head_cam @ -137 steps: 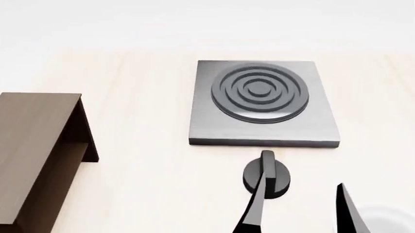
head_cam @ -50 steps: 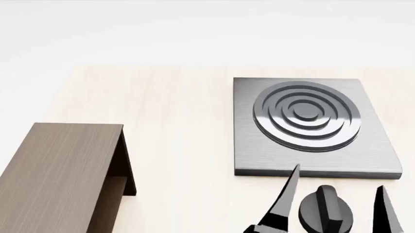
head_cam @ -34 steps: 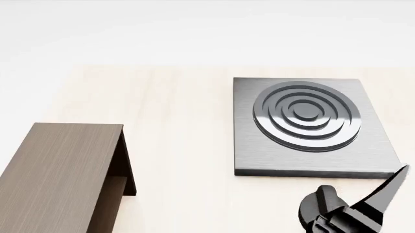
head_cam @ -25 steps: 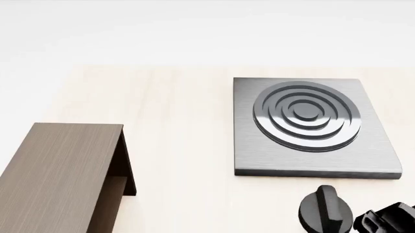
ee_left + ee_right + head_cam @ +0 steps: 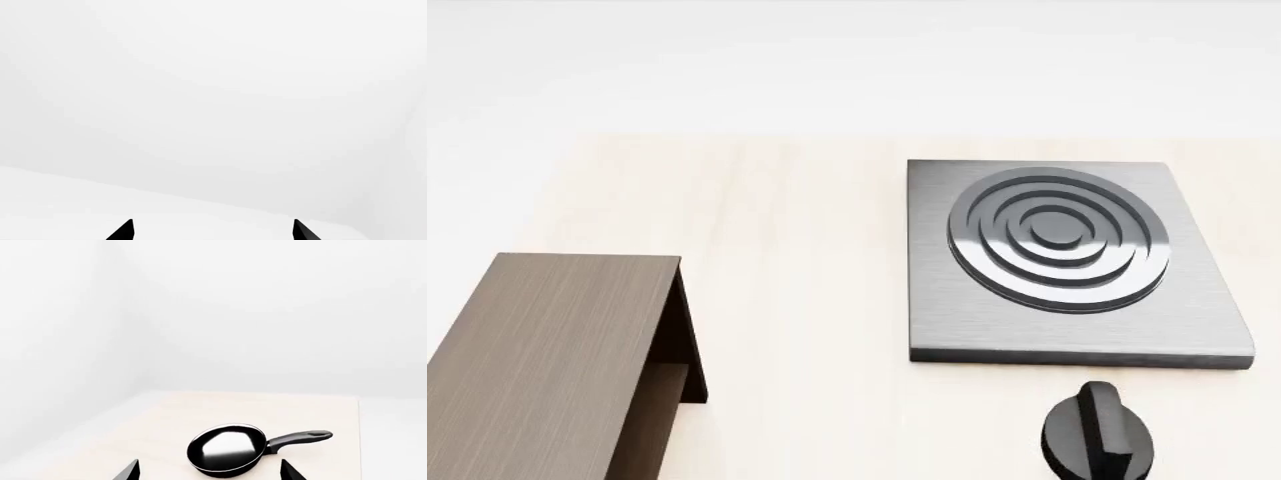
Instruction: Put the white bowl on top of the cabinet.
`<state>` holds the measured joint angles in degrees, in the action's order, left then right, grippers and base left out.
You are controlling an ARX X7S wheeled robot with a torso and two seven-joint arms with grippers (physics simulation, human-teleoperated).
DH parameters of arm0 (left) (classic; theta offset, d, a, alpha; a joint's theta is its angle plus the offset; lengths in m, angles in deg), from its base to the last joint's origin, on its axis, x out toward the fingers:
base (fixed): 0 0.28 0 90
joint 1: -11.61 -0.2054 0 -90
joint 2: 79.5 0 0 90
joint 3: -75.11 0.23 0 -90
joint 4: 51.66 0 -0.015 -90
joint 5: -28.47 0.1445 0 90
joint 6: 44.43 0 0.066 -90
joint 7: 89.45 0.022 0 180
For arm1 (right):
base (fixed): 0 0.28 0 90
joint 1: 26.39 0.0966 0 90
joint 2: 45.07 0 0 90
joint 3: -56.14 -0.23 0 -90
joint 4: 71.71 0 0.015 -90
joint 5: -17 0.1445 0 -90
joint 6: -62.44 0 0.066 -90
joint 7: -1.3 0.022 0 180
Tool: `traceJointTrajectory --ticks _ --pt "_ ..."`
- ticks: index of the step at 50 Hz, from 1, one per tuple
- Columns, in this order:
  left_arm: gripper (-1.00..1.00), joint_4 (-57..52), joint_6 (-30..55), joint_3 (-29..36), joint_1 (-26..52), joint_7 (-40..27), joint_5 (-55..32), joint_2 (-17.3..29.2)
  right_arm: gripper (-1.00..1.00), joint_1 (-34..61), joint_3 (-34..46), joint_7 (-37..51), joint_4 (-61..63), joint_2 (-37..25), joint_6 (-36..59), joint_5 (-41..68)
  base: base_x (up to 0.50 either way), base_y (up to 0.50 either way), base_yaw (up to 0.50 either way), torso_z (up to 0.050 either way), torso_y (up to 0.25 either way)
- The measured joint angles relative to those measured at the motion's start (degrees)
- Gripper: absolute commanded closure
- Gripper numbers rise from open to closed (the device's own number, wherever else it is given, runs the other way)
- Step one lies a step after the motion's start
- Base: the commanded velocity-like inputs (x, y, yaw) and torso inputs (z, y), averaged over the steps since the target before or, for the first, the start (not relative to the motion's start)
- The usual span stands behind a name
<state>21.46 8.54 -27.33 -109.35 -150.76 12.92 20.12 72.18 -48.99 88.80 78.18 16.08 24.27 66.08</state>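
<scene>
In the head view the cabinet [image 5: 554, 365] fills the lower left of the frame, the stove plate [image 5: 1068, 260] the right, a black knob [image 5: 1098, 440] below it on the pale table [image 5: 801, 250]. Neither gripper shows there (nor the bowl anywhere). Right gripper [image 5: 209, 471] has its tips apart before a black pan [image 5: 227, 448]; left gripper [image 5: 212, 231] likewise spread, facing white

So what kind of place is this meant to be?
Probably a mock kitchen, rendered in a simulator: a grey stove plate with a black knob on a pale wooden table, a black frying pan, and a dark wooden cabinet.
</scene>
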Motion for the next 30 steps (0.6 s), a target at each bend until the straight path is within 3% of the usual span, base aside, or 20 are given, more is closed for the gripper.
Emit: traceJointTrajectory --ticks 10,30 --pt "-1.0 0.08 -0.06 0.09 -0.01 -0.11 -0.06 0.15 -1.0 0.96 -5.33 1.57 0.06 -0.62 5.74 8.68 0.0 0.0 0.0 0.0 0.0" --pt "-1.0 0.22 -0.01 0.29 0.12 -0.37 -0.15 0.41 -1.0 -1.63 -14.7 2.37 0.1 0.63 6.73 15.25 0.0 0.0 0.0 0.0 0.0"
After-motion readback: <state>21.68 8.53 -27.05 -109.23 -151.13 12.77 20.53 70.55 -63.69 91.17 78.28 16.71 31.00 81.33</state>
